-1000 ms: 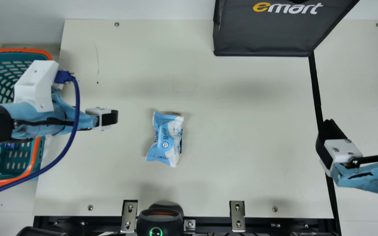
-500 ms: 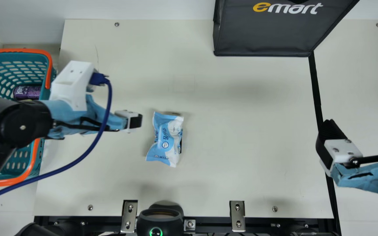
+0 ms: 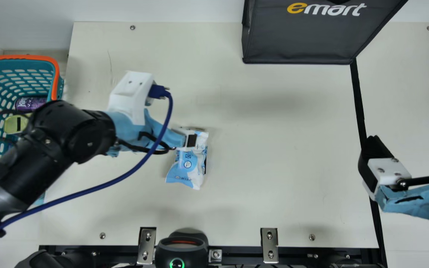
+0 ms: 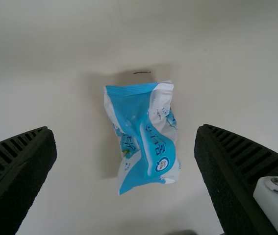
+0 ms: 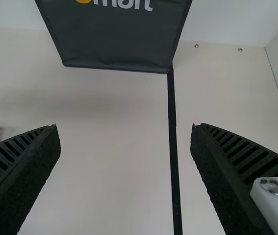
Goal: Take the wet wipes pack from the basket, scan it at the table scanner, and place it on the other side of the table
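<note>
As you look down on the cream tabletop [image 3: 274, 178], you find the wet wipes pack [image 3: 186, 165] lying on it, nearer the left edge than the right and nearer the front edge than the back. You see its long sides running roughly from back to front, its wrapper blue and white. Above its back end you have the left gripper [image 3: 191, 140], which covers part of the wrapper in the main view. In the left wrist view you see this gripper's two fingers spread wide, with the pack framed in the gap and apart from both.

Toward the front edge, you have the table scanner [image 3: 182, 249], black with a green ring of light, standing left of the middle between two metal brackets [image 3: 147, 245]. Past the left edge is your basket [image 3: 56, 76], teal with an orange rim, holding a purple can [image 3: 28, 104] and a yellow-green item [image 3: 12, 124], both partly behind the left arm [image 3: 80, 137]. Your blue cable [image 3: 99, 187] curves along that arm.

At the back edge, right of the middle, you see the dark bag [image 3: 300, 41]; from its corner a black strip [image 3: 358, 96] runs toward the front right corner. Over the right edge you have the right gripper [image 3: 411, 140], its fingers spread with only air between them.
</note>
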Controlling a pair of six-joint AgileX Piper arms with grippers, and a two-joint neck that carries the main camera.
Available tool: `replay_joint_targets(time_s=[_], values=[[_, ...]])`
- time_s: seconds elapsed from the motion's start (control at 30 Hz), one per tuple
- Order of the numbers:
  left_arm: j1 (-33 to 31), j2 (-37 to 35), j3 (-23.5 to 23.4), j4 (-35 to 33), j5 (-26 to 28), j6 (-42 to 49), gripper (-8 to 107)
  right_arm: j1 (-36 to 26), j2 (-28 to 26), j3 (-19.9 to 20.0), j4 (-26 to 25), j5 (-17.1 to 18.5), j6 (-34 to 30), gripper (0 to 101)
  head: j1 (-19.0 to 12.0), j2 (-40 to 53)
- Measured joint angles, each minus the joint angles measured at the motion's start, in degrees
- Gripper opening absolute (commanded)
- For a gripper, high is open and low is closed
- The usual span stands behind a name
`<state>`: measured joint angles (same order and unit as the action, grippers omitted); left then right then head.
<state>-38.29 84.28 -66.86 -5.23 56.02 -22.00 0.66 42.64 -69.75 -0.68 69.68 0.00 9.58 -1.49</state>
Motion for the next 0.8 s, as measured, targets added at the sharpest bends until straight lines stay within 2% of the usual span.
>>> replay_joint_targets(time_s=[0.5,0.8], values=[[-9.5,8.0,-5.6,6.9,2.6,-15.2,90,0.0,0.0,0.0,0.0,0.0,0.0,95,0.0,-0.1],[-11.9,10.3,-6.7,8.8,4.4,-20.8,30,0.0,0.0,0.0,0.0,0.0,0.0,95,0.0,-0.1]])
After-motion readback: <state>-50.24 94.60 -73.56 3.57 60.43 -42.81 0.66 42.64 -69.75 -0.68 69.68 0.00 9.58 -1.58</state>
